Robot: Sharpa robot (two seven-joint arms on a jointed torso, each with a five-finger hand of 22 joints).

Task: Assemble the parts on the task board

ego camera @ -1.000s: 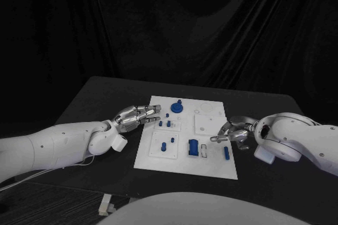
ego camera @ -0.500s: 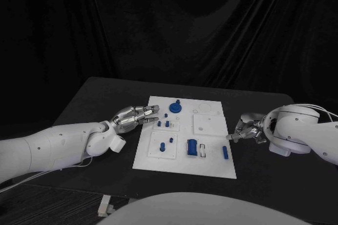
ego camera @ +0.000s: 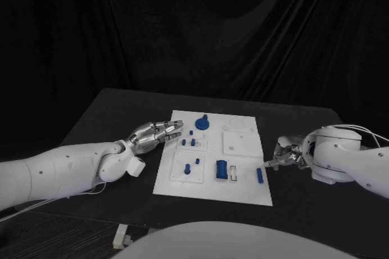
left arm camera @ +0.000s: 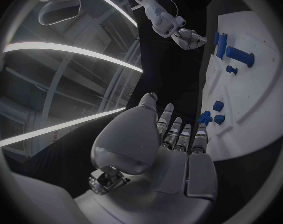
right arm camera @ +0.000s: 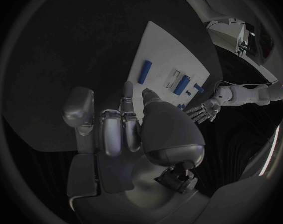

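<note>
- A white task board (ego camera: pixel 212 183) lies in the middle of the black table (ego camera: pixel 105 118), its long sides running from the near edge toward the far edge.
- The left hand (ego camera: pixel 155 132) hovers just beside the board's left edge, fingers stretched out straight and close together, holding nothing.
- The right hand (ego camera: pixel 284 153) sits at the board's right edge with its fingers curled inward; whether the fingertips pinch anything cannot be told.
- A blue disc with a raised knob (ego camera: pixel 203 123) stands near the board's far edge.
- Several small blue pegs (ego camera: pixel 191 141) sit in the oblong block on the board's left side, close to the left hand's fingertips.
- Another blue peg (ego camera: pixel 187 169) stands in the nearer left block.
- A larger blue piece (ego camera: pixel 220 170) lies near the board's near middle, next to a small pale frame (ego camera: pixel 233 173).
- A slim blue bar (ego camera: pixel 259 176) lies flat on the board near its right edge, just in front of the right hand.
</note>
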